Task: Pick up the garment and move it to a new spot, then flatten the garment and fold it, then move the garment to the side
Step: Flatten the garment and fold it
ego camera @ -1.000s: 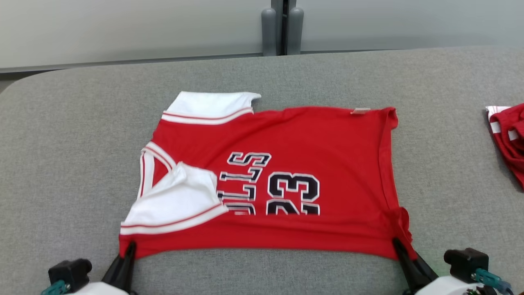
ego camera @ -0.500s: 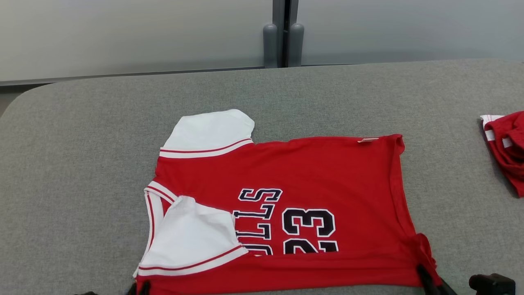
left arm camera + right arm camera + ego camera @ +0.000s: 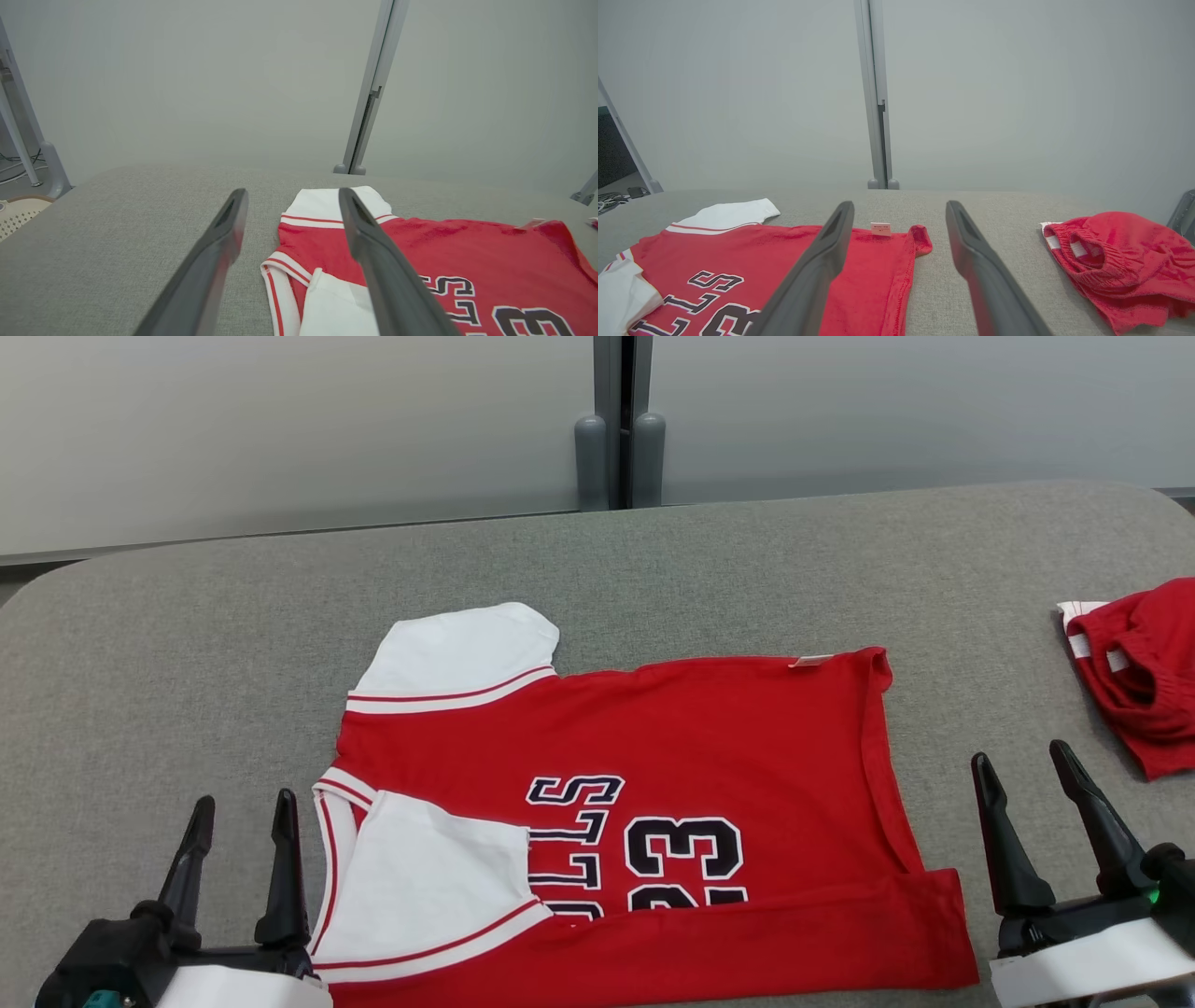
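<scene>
Open table (image 3: 187, 644) all around the jersey (image 3: 709, 728); red cloth (image 3: 1144, 681) occupies far right.

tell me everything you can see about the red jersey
The red jersey looks like soft knit, with white red-striped sleeves and black lettering and a 23. It lies flat on the grey table, collar toward the robot's left, near side folded over the print, one sleeve across the front. The open left claw and right claw flank it without touching.
</scene>
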`<state>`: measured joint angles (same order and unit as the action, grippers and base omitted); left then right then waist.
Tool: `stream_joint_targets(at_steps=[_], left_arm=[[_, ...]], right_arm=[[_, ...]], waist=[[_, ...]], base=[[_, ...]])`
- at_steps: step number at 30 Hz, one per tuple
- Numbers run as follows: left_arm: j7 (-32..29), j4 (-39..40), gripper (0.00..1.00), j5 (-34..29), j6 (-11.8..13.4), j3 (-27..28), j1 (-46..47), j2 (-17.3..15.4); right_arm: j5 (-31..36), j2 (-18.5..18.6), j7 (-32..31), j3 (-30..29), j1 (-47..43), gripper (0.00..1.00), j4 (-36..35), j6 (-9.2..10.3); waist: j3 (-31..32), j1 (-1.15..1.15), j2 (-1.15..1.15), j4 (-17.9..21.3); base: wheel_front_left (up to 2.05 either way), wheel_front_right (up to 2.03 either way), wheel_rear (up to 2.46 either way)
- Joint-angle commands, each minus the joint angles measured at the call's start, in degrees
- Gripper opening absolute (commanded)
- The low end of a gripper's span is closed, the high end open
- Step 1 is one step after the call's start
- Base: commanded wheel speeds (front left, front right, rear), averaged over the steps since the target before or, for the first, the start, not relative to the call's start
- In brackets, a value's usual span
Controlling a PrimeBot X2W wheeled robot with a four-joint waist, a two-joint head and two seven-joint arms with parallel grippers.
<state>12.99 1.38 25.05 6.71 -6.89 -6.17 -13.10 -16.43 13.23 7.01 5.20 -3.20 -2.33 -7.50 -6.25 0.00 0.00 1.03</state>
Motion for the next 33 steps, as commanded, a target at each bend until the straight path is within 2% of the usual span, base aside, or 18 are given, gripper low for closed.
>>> stream_joint_targets(at_steps=[1,8,15,20,24,28,33], left_arm=[[0.3,1.0,1.0,-1.2,0.7,0.0,1.1,-0.6],[-1.6,3.5,1.0,-3.3,2.3,-0.7,2.0,-1.7],[-2.7,3.4,1.0,-3.3,2.4,-1.6,3.1,-1.6],[-4.8,2.1,1.0,-3.2,0.0,-4.1,9.9,-1.6],[-7.7,-1.1,1.0,-3.3,-3.4,-6.9,20.2,-1.2],[-9.8,-8.9,1.0,-2.6,-6.4,-8.7,31.7,0.3],[-11.5,-23.3,1.0,-1.5,-9.8,-10.1,43.7,2.3]], right_arm=[[0.8,-0.4,-0.6,-0.4,0.3,1.0,-1.1,0.02],[2.2,-1.8,-2.4,-1.2,-0.8,1.0,-4.1,0.02],[1.8,-2.8,-2.7,-1.6,-0.8,1.0,-4.3,0.02],[1.6,-3.0,-2.8,-1.5,0.6,1.0,-4.9,0.02],[1.5,-2.7,-2.6,-0.9,3.0,1.0,-5.5,0.02],[1.3,-2.7,-2.1,-0.2,5.8,1.0,-5.5,0.02],[1.6,-3.7,-0.8,-0.3,8.6,1.0,-4.4,0.02]], waist=[[0.2,0.0,0.0,0.1],[0.2,0.0,0.0,0.4],[-0.8,0.0,0.0,0.0],[-3.8,0.0,0.0,-0.4],[-8.7,0.0,0.0,0.2],[-14.0,0.0,0.0,1.3],[-18.8,0.0,0.0,2.6]], base=[[0.0,0.0,0.0],[0.0,0.0,0.0],[0.0,0.0,0.0],[0.0,0.0,0.0],[0.0,0.0,0.0],[0.0,0.0,0.0],[0.0,0.0,0.0]])
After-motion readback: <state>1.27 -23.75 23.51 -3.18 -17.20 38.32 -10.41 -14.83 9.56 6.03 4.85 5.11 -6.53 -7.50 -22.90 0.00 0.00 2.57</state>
